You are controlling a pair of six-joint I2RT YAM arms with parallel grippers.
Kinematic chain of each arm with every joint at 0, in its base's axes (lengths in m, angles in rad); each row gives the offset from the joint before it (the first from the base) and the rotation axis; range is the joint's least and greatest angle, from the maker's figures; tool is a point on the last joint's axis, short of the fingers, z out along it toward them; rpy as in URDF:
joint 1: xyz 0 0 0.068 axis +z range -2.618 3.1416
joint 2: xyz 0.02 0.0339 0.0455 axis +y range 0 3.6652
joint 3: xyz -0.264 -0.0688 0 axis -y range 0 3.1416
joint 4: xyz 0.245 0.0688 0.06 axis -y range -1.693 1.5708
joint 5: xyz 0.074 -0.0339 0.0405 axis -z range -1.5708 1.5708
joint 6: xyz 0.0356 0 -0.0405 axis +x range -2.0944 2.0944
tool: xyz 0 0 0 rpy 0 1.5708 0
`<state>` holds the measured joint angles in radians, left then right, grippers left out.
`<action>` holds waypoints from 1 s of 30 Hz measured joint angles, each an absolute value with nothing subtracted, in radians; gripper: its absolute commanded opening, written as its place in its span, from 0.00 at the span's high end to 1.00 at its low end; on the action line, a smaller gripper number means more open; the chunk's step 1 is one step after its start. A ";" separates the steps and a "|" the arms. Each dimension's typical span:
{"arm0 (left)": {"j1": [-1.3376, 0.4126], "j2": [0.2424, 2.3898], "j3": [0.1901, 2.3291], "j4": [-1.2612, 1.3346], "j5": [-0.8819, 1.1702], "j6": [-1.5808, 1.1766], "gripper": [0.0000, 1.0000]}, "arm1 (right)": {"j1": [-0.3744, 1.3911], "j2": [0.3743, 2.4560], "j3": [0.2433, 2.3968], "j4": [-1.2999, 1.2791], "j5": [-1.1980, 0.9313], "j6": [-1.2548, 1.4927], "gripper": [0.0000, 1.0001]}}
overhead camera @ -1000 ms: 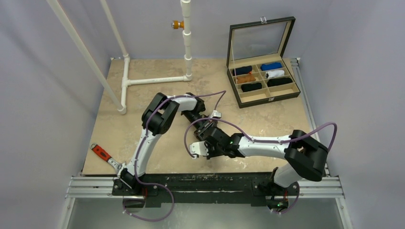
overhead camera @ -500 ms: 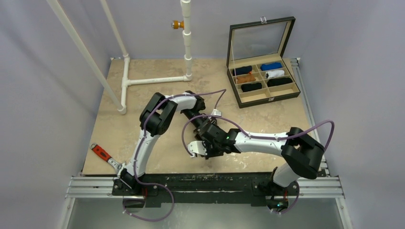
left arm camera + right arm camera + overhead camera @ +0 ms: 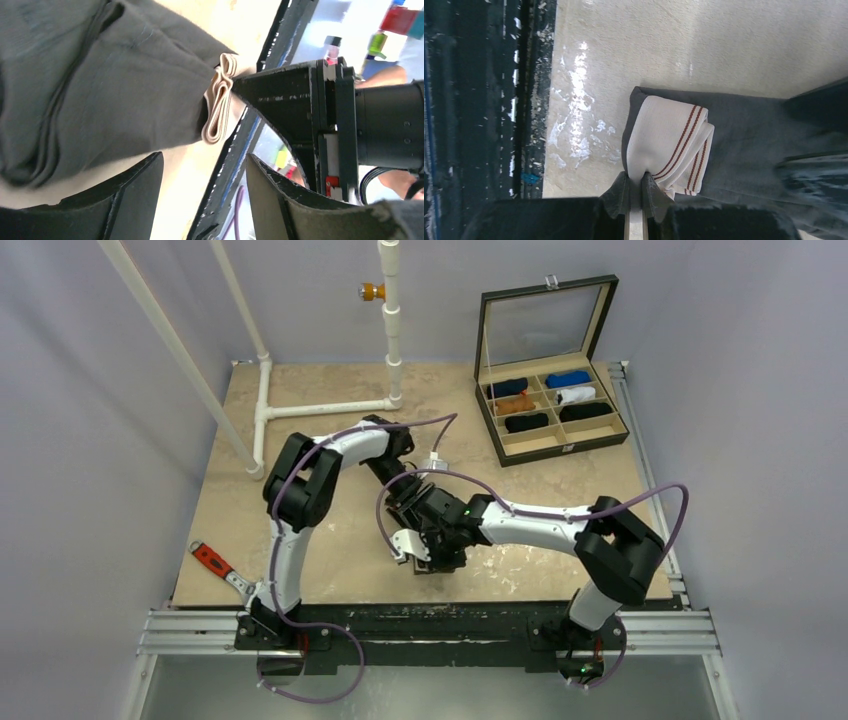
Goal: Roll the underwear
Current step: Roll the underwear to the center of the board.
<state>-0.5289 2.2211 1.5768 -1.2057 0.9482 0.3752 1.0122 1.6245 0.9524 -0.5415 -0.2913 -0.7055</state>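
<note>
The underwear [image 3: 754, 140] is dark grey fabric lying on the table near its front edge. Its pale waistband [image 3: 671, 142] has thin red stripes and is folded over. My right gripper [image 3: 635, 182] is shut on the waistband's fold. In the left wrist view the grey fabric [image 3: 115, 85] fills the upper left, with the folded waistband [image 3: 220, 100] at its end. My left gripper [image 3: 205, 200] is open just beside the fabric and holds nothing. In the top view both grippers, left [image 3: 408, 495] and right [image 3: 425, 558], meet over the garment and hide most of it.
An open compartment box [image 3: 565, 448] holding several coloured rolls stands at the back right. A white pipe frame [image 3: 300, 408] lies at the back left. A red-handled tool [image 3: 212, 560] lies at the front left. The black rail [image 3: 420, 615] runs along the table's front edge.
My left arm's elbow has swung to the left and its gripper has drawn back a little. My right gripper has shifted slightly toward the front edge, still holding the waistband.
</note>
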 measured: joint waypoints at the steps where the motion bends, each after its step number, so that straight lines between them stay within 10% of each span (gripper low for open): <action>1: -0.521 2.199 1.570 -1.205 0.928 0.380 0.39 | 1.007 1.633 0.965 -0.559 -0.309 -0.706 1.00; 30: -0.221 1.130 0.866 -0.791 0.417 0.407 0.38 | 0.715 2.282 1.633 -1.362 -0.833 -1.016 1.00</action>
<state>-0.2214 1.1301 0.8661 -0.7910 0.4168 0.4072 0.7155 2.2822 1.6329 -1.3621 -0.8330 -1.0157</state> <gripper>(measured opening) 0.615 0.041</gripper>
